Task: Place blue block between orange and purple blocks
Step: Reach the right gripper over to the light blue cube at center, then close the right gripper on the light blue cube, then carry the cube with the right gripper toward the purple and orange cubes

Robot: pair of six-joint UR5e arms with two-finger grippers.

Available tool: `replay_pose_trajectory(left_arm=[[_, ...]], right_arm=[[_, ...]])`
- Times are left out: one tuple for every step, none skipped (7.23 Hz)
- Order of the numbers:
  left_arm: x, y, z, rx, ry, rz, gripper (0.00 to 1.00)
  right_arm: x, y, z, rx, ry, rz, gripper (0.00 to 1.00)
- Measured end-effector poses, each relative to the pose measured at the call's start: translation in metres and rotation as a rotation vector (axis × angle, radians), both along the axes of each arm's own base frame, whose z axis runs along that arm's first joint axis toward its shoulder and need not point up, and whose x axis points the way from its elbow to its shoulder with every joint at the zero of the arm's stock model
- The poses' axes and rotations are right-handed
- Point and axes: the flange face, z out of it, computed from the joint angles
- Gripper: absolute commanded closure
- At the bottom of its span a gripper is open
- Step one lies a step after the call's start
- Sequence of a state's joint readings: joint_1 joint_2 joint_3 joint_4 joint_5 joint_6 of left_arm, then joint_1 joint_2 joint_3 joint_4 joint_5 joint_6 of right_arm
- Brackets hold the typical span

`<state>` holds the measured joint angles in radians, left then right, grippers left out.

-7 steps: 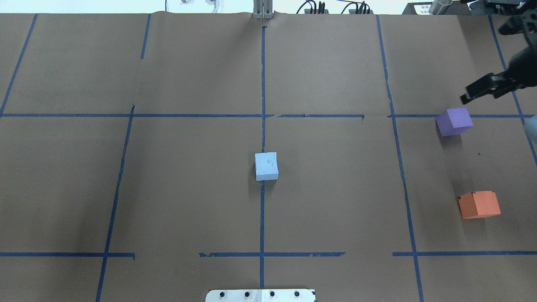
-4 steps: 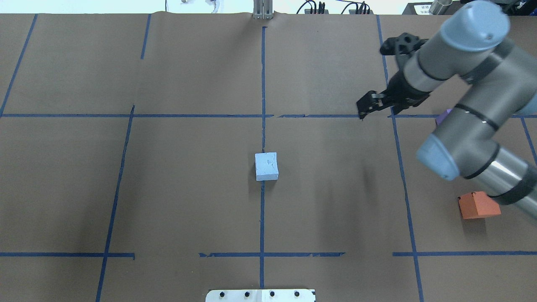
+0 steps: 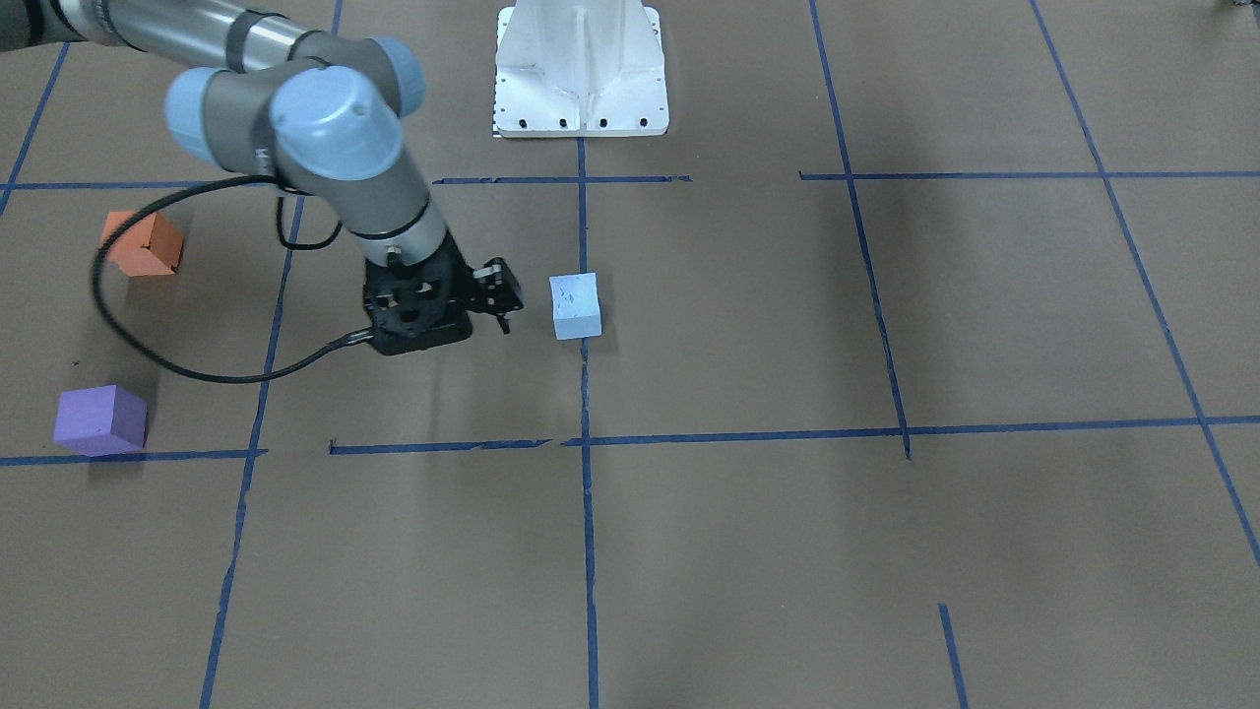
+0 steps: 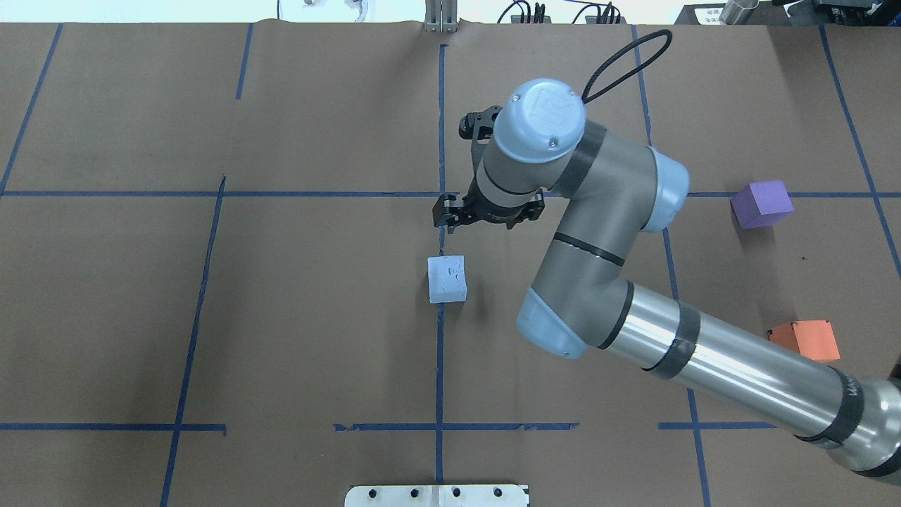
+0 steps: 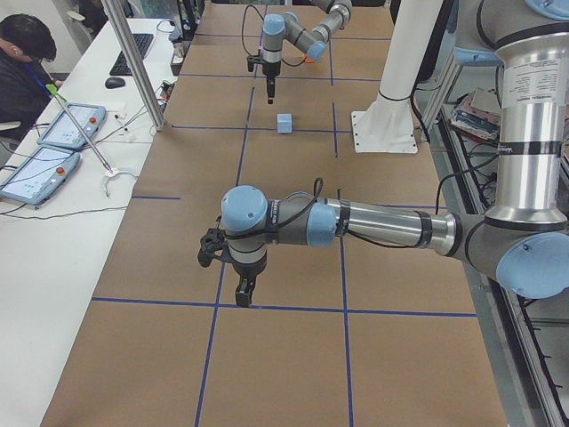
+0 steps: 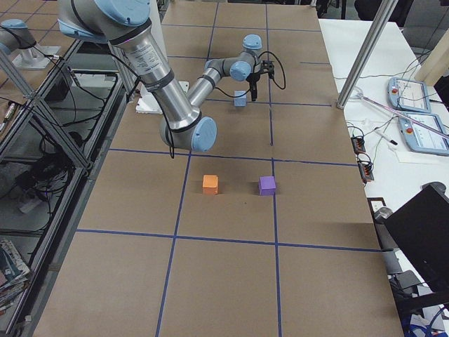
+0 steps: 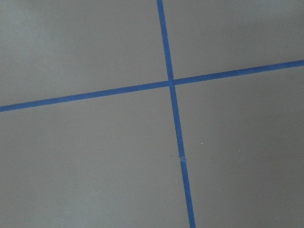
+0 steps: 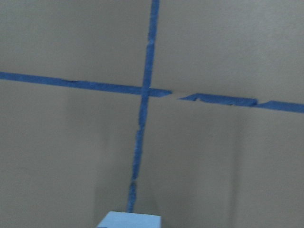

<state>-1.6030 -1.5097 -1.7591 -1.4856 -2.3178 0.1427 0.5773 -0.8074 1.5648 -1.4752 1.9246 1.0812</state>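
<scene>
While they hover beside the blue block (image 4: 447, 279), the right fingers (image 4: 442, 211) stand apart, empty; left fingers (image 5: 244, 292): cannot tell.

Nothing here is actually legible. The white label card (image 4: 701, 14) just past the far edge of the brown paper-covered table (image 4: 317, 105) carries dark print, but it's too tiny to read.

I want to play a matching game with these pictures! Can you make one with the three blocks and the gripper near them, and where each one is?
Things:
1. blue block
2. purple block
3. orange block
4. right gripper

Places:
A. robot's right side, nearer its base
B. on the middle tape line
C. above the table, just past the blue block
D. robot's right side, farther from its base

Pairs: 1-B, 2-D, 3-A, 4-C
</scene>
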Motion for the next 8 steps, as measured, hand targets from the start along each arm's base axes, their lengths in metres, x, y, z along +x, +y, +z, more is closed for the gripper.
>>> replay_pose_trajectory(left_arm=[[0.000, 0.000, 0.000, 0.000, 0.000, 0.000, 0.00], [0.000, 0.000, 0.000, -0.001, 0.001, -0.002, 0.00], [0.000, 0.000, -0.001, -0.004, 0.002, -0.006, 0.00], [0.000, 0.000, 0.000, -0.007, 0.004, -0.009, 0.00], [0.001, 0.001, 0.000, -0.009, 0.014, -0.009, 0.00], [0.002, 0.001, 0.000, -0.012, 0.027, -0.009, 0.00], [0.002, 0.001, 0.002, -0.015, 0.034, -0.008, 0.00], [0.003, 0.001, 0.002, -0.015, 0.036, -0.007, 0.00]], right_arm=[[-0.025, 0.015, -0.011, 0.002, 0.006, 0.002, 0.00], [-0.043, 0.026, -0.011, 0.007, 0.022, 0.002, 0.00], [-0.056, 0.033, -0.004, 0.008, 0.044, -0.002, 0.00], [-0.067, 0.037, 0.007, 0.003, 0.069, -0.009, 0.00], [-0.077, 0.039, 0.017, -0.002, 0.091, -0.012, 0.14], [-0.085, 0.040, 0.023, -0.005, 0.107, -0.012, 0.72], [-0.088, 0.040, 0.023, -0.005, 0.110, -0.011, 0.83], [-0.089, 0.039, 0.019, -0.003, 0.107, -0.011, 0.91]])
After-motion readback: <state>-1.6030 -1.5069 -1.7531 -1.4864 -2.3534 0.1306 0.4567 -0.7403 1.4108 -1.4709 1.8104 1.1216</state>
